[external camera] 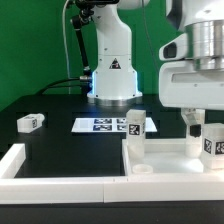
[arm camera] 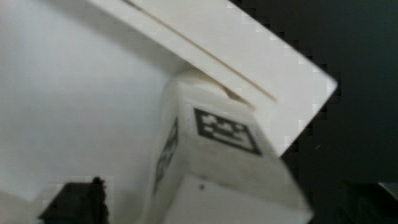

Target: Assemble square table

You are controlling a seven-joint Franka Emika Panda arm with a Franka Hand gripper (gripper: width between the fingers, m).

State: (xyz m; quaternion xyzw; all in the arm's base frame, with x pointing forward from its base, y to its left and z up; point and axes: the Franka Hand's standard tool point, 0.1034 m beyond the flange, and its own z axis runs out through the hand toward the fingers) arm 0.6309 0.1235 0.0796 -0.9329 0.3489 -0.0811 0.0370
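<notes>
Exterior view: the square tabletop (external camera: 170, 160) sits rim-up on the dark surface (external camera: 60, 105), at about 4 o'clock in frame. A tagged leg (external camera: 213, 141) stands at the tabletop's 3 o'clock edge. The end effector (external camera: 194, 122) hangs over that leg, with its open fingers on either side. A second leg (external camera: 135, 126) is upright at the tabletop's 10 o'clock corner. A third leg (external camera: 30, 122) lies on its side, well apart, at 9 o'clock in frame. The marker board (external camera: 98, 125) lies flat between the third and second legs. Low wall bars (external camera: 20, 160) run at 7 o'clock.

Wrist view: the tagged leg (arm camera: 217, 150) fills the middle, against the tabletop (arm camera: 71, 90). One dark fingertip (arm camera: 75, 200) shows to one side of the leg and a second dark shape on the other. The picture is blurred, but the jaws look spread, with nothing clamped. Cannot tell whether the leg is seated in a corner hole.

Handling, as a judgement: the parts look like rigid moulded plastic, light, smooth and probably slippery under the pads. The leg is a small block, so take it squarely across two opposite flat faces, around mid-height, to stop it twisting. The tabletop seems light enough to slide if nudged sideways, so press straight down.
</notes>
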